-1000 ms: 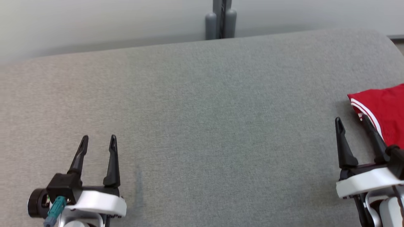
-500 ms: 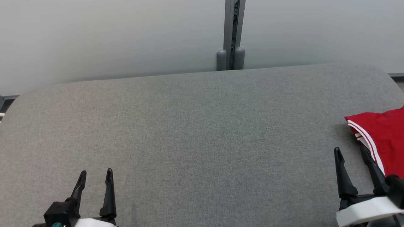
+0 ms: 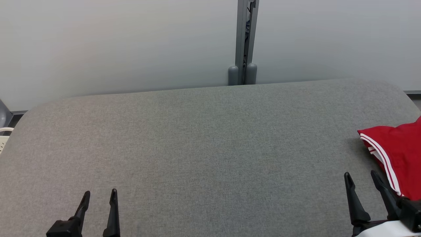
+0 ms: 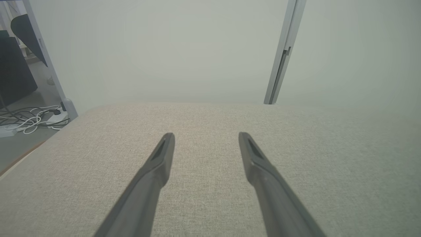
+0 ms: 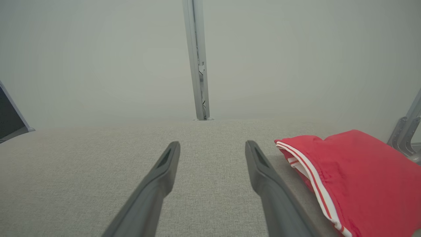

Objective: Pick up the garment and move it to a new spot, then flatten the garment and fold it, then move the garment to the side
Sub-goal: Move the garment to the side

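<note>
Red fabric garment with white stripes (image 3: 399,154) lies folded at the right edge of the grey cloth-covered table (image 3: 204,148); I judge folding and side placement done, nothing left. My left gripper (image 3: 100,191) and right gripper (image 3: 360,173) hover low, jaws wide, empty, the right just beside the garment

The red fabric garment (image 3: 399,154), seen at 3 o'clock in the head view, is coloured bright red, and its edge is trimmed with two thin white stripes. The grey cloth-covered bench (image 3: 204,148) is woven in a fine heathered grey, rendered paler and beige-tinted in the wrist views. The left claw (image 3: 100,191) and right claw (image 3: 359,172) are finished in black. The pale grey-green wall (image 3: 115,46) is divided at 12 o'clock by a mid-grey metal post (image 3: 245,36).
</note>
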